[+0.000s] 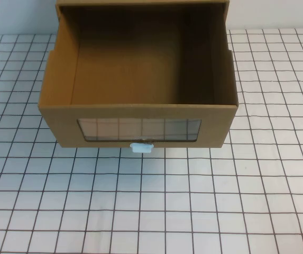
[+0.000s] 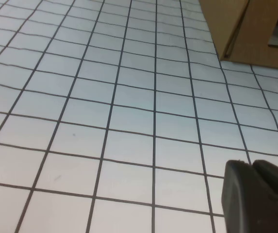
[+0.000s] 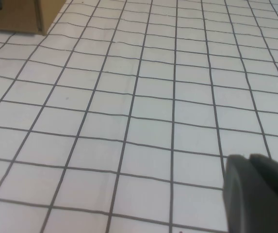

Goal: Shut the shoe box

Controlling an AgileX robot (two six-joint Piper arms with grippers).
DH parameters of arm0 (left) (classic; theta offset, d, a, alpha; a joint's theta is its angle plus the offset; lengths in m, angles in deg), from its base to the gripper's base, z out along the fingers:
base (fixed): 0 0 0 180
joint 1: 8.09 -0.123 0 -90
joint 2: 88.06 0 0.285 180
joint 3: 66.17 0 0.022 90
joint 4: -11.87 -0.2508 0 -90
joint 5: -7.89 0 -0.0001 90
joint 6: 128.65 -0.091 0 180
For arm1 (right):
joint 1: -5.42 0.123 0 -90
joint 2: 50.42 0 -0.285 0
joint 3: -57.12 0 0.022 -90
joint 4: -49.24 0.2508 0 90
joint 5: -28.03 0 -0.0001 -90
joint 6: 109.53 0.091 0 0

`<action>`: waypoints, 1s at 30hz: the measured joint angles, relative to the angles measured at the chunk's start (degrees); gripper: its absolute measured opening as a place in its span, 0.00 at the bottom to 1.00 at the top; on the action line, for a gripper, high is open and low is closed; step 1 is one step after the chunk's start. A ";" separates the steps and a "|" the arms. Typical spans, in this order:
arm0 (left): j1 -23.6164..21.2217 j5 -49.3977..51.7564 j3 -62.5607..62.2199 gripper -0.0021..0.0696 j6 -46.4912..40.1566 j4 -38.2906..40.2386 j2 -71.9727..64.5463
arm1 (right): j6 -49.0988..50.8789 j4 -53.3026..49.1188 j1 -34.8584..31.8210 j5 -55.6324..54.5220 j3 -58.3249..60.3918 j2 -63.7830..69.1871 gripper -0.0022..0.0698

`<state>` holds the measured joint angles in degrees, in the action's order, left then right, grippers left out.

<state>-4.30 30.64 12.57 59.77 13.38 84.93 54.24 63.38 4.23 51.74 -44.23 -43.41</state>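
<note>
The shoe box (image 1: pixel 140 79) is brown cardboard and stands at the middle back of the table. Its drawer is pulled out toward me and is empty inside. The front panel has a clear window (image 1: pixel 139 129) with a small white handle (image 1: pixel 141 147) below it. A corner of the box shows in the left wrist view (image 2: pixel 248 29) and in the right wrist view (image 3: pixel 17 14). My left gripper (image 2: pixel 249 167) is shut and empty, low over the table, out of the high view. My right gripper (image 3: pixel 248 162) is shut and empty, also out of the high view.
The table (image 1: pixel 151 201) is covered with a white cloth with a black grid. A pale wall (image 1: pixel 273 13) runs behind the box.
</note>
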 joint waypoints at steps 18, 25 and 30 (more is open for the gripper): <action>0.00 0.00 0.00 0.02 0.00 -0.40 0.00 | 0.00 0.00 0.00 0.00 0.00 0.00 0.01; 0.00 0.00 0.00 0.02 -0.46 -2.66 0.00 | 0.00 0.00 0.00 0.00 0.00 0.00 0.01; 0.00 0.00 0.00 0.02 -0.45 -2.78 0.00 | 0.00 0.00 0.00 0.00 0.00 0.00 0.01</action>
<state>-4.30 30.64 12.57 59.32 10.60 84.93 54.24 63.38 4.23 51.74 -44.23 -43.41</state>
